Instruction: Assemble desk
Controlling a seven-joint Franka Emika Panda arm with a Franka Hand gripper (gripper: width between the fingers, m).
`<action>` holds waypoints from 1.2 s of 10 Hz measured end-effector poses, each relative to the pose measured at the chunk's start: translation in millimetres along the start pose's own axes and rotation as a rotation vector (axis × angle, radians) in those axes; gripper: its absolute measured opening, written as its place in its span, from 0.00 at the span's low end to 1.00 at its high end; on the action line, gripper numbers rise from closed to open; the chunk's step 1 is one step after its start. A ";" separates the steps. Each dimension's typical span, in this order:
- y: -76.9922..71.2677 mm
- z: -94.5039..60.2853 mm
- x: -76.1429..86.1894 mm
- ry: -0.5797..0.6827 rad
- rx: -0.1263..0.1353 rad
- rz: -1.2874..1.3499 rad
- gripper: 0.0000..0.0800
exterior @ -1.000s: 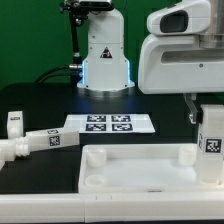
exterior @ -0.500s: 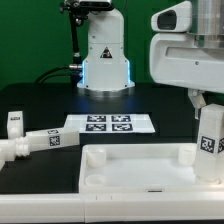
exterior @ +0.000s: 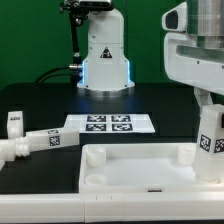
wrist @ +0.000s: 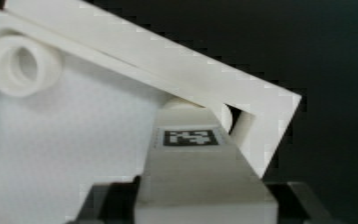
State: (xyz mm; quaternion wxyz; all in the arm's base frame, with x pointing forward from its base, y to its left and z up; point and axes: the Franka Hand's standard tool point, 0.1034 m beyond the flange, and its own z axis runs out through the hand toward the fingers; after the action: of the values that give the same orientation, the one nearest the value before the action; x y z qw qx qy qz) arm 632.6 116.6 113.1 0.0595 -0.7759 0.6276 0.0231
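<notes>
The white desk top [exterior: 140,168] lies flat at the front of the table with its rim up. My gripper [exterior: 207,104] is shut on a white square-post leg [exterior: 208,140] bearing a black-and-white tag. The leg stands slightly tilted over the top's corner at the exterior view's right. In the wrist view the leg [wrist: 197,150] runs out from between my dark fingers [wrist: 108,204] toward a corner of the desk top [wrist: 87,130], beside a round corner hole [wrist: 25,65]. My gripper [wrist: 202,208] clamps the post from both sides. The leg's lower end is visible inside the rim.
Three more tagged white legs lie at the exterior view's left: one [exterior: 12,123] upright, one [exterior: 42,141] lying down, one [exterior: 9,153] at the edge. The marker board [exterior: 108,124] lies behind the desk top. The robot base [exterior: 105,60] stands at the back.
The hand has shifted toward the exterior view's right with the leg still in its grip. The leg now leans a little instead of standing straight.
</notes>
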 end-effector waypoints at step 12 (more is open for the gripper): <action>-7.2 0.8 6.7 0.044 0.041 -1.062 0.81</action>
State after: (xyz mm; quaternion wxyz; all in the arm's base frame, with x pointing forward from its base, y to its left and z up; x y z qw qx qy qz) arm 641.0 111.7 112.0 0.0651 -0.9858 0.1496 -0.0386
